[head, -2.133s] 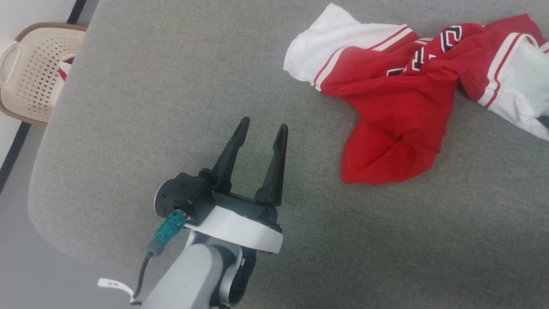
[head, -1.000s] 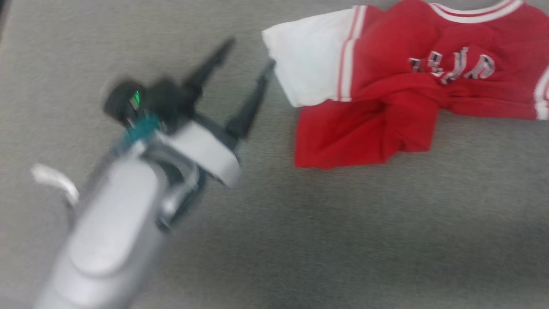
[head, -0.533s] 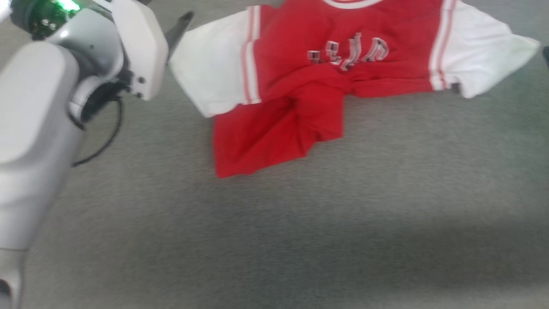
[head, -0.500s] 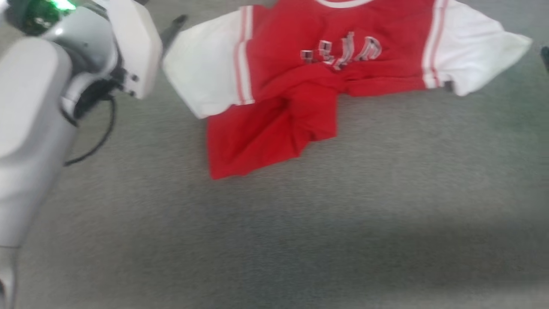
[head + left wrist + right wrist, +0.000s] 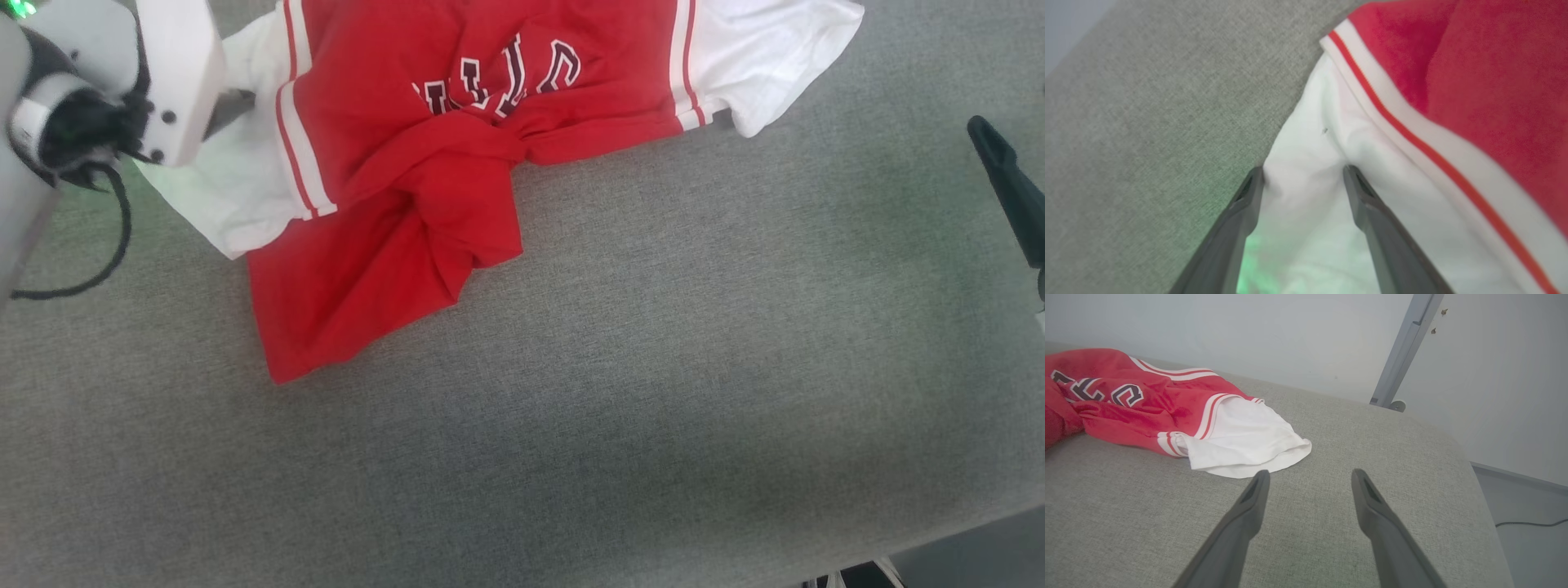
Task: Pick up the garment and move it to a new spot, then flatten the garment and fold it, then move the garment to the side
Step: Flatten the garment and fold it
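Clearly, you have every step left: the red T-shirt (image 5: pixel 392 245) lies crumpled, left gripper (image 5: pixel 1303 171) spread over its white sleeve (image 5: pixel 1310 134), right gripper (image 5: pixel 1309 473) spread, empty.

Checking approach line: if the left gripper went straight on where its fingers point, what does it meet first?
The white sleeve of the garment: the left gripper straddles it, fingers open. Whether the tips touch it is unclear.

a plain lab-like test room: a grey fabric-covered table (image 5: pixel 653 408), a bare pale wall (image 5: pixel 1249 326), a grey metal frame (image 5: pixel 1400 355) at 1 o'clock in the right wrist view, and a loose cable (image 5: pixel 1531 524) on the floor (image 5: pixel 1515 490) at 4 o'clock.
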You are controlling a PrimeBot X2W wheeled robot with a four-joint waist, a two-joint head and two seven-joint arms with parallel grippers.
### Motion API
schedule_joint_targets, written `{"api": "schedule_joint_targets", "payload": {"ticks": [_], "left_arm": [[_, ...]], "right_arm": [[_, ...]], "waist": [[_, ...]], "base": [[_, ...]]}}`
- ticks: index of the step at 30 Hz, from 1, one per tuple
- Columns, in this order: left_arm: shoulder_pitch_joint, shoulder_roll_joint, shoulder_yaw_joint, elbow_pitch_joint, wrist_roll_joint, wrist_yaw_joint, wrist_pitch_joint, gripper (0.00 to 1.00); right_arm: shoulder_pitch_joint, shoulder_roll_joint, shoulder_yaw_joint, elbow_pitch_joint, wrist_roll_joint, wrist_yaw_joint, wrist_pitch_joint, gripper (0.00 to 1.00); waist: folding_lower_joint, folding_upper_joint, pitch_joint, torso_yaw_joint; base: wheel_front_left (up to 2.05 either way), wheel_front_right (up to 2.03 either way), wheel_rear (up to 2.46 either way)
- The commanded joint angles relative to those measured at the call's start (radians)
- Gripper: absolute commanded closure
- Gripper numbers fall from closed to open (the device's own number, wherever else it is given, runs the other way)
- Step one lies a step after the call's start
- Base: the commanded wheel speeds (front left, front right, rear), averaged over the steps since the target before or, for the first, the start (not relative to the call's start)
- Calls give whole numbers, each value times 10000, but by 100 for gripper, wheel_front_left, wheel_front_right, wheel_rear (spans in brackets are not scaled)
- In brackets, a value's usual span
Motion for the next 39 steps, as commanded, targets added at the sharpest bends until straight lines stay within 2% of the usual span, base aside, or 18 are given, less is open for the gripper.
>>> {"api": "schedule_joint_targets", "payload": {"ticks": [1,6,7,8,9,10,14,17,18,21,27,34,39], "left_arm": [[-66,96,-152,71,-336,-21,207,0],[-153,89,-608,75,-432,-21,309,0],[-167,63,-683,94,-504,-22,275,21],[-173,12,-751,123,-570,-22,247,49],[-180,-66,-828,114,-662,-22,225,67],[-178,-158,-867,97,-788,-23,184,98],[-316,-373,-1028,119,-904,-23,-38,100],[-567,-674,-1297,177,-1009,-22,-389,100],[-567,-674,-1297,177,-1009,-22,-389,100],[-833,-1018,-1484,254,-1118,-22,-647,100],[-1248,-1654,-1944,351,-1383,-24,-1118,100],[-1605,-2084,-2475,375,-1717,-24,-1607,100],[-1784,-2203,-2822,479,-1964,-23,-1900,100]], "right_arm": [[201,147,-209,-227,-177,-9,106,0],[517,290,-677,-790,-413,-9,553,0],[514,279,-724,-880,-448,-9,651,0],[480,272,-742,-1007,-448,-9,770,0],[402,248,-722,-1134,-415,-9,892,0],[310,192,-702,-1254,-358,-9,1025,0],[-122,-90,-473,-1573,-73,-9,1531,0],[-1170,-555,453,-1794,763,-9,2676,0],[-1170,-555,453,-1794,763,-9,2676,0],[-2396,-1042,1297,-1568,1330,-10,3821,0],[-5160,-1064,2927,110,2130,-10,6192,0],[-7533,-531,4289,2515,2270,-8,7107,0],[-8174,-327,5766,3447,2631,-5,8384,0]], "waist": [[0,0,140,-79],[0,0,230,43],[0,0,246,83],[0,0,265,126],[0,0,289,172],[0,0,325,231],[0,0,458,409],[0,0,616,693],[0,0,616,693],[0,0,773,993],[0,0,1073,1620],[0,0,1379,2167],[0,0,1525,2305]], "base": [[0,0,0],[0,0,0],[0,0,0],[0,0,0],[0,0,0],[0,0,0],[0,0,0],[0,0,0],[0,0,0],[0,0,0],[0,0,0],[0,0,0],[0,0,0]]}}
